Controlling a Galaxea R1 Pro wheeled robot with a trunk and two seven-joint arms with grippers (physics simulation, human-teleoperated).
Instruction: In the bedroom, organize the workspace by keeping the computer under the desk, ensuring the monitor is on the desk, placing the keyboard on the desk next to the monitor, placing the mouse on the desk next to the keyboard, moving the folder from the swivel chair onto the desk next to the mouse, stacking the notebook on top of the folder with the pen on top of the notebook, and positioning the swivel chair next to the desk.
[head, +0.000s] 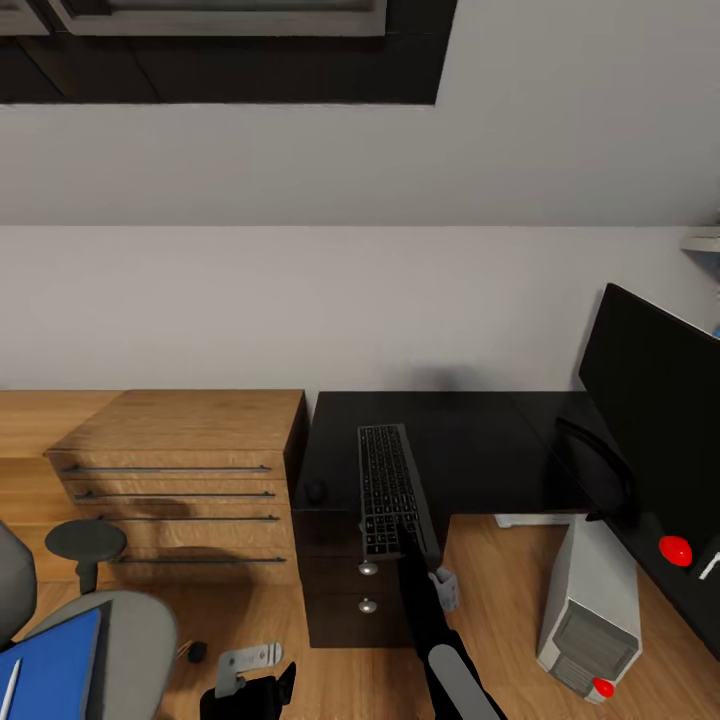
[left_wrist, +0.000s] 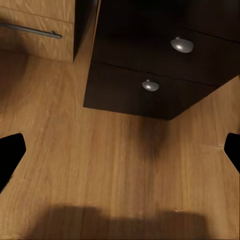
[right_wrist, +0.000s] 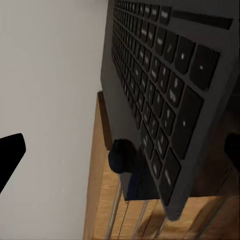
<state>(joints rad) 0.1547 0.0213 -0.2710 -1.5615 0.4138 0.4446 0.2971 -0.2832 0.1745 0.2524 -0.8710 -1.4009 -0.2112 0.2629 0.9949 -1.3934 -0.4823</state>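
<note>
A light-wood chest (head: 185, 480) with bar handles is seen on the wooden floor (head: 490, 580). The swivel chair's small round dark armrest (head: 85, 543) is just before its front.

White wall (head: 300, 300) — wooden floor (left_wrist: 100, 165)

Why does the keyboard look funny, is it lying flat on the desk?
Flat, but not fully on: the keyboard lies on the desk with its near end sticking past the edge, at the right gripper.
</note>
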